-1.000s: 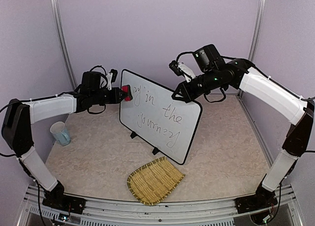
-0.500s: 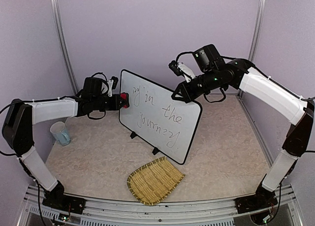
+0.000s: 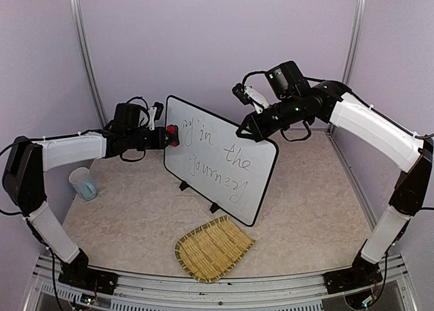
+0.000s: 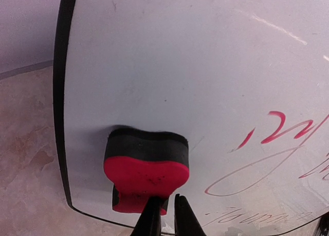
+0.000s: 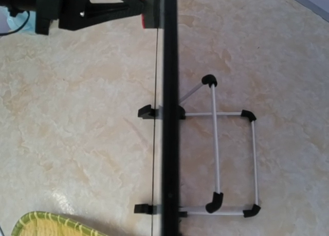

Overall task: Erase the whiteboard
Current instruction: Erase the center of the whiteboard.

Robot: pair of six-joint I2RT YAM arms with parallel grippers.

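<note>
Your whiteboard point(image 3: 224, 169) is stiff, light and likely tippy: press softly. Left claw point(image 4: 164, 202) pinches the eraser point(image 4: 146, 174) at its 10 o'clock corner; right claw point(image 3: 245, 131), closed, clamps its 2 o'clock rim.

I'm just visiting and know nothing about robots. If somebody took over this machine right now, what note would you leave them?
Left gripper: shut on a red and black eraser, which is pressed flat to the whiteboard near its upper left corner.
Right gripper: shut at the board's top rim, apparently pinching it to steady it.
Whiteboard: standing on its feet in the middle of the table.
Done: the patch around the eraser is blank.
Left: the handwriting across the middle and right has yet to be wiped.
</note>
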